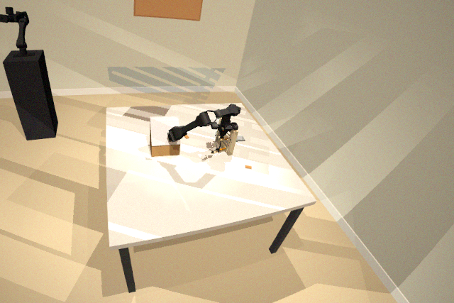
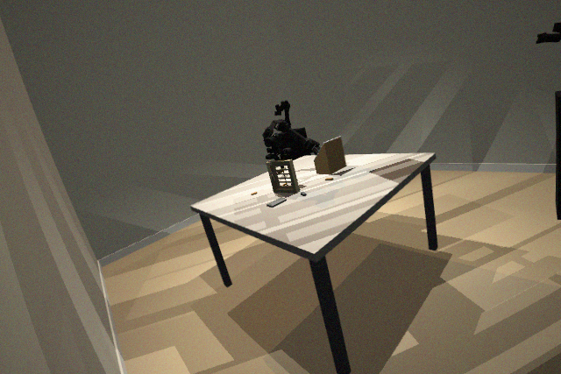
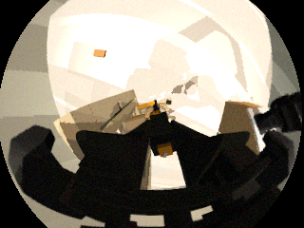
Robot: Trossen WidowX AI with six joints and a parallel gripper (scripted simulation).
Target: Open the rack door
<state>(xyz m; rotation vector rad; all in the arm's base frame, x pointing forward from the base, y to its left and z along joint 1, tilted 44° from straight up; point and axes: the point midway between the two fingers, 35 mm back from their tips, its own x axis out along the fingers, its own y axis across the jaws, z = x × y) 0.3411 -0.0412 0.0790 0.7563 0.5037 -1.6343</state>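
The rack's beige frame (image 1: 232, 143) (image 2: 295, 177) (image 3: 90, 114) stands upright on the table (image 1: 176, 204) (image 2: 344, 215). Its slatted door is mostly hidden behind my arm and fingers. In the wrist view it seems to stand off the frame, but I cannot tell the angle. My gripper (image 1: 221, 139) (image 3: 160, 123) points down at the door side of the rack and is shut on the handle. The handle is mostly hidden between the dark fingertips, so its turn cannot be read. Orange parts (image 1: 223, 148) (image 3: 147, 105) show close to the fingertips.
A brown box with a white top (image 1: 164, 127) (image 2: 332, 159) stands beside my arm's base. Small orange blocks (image 1: 247, 167) (image 2: 253, 193) (image 3: 100, 53) (image 2: 329, 179) lie on either side of the rack. A grey slab (image 1: 240, 138) (image 2: 276, 202) and a small dark object (image 2: 303, 194) lie behind it.
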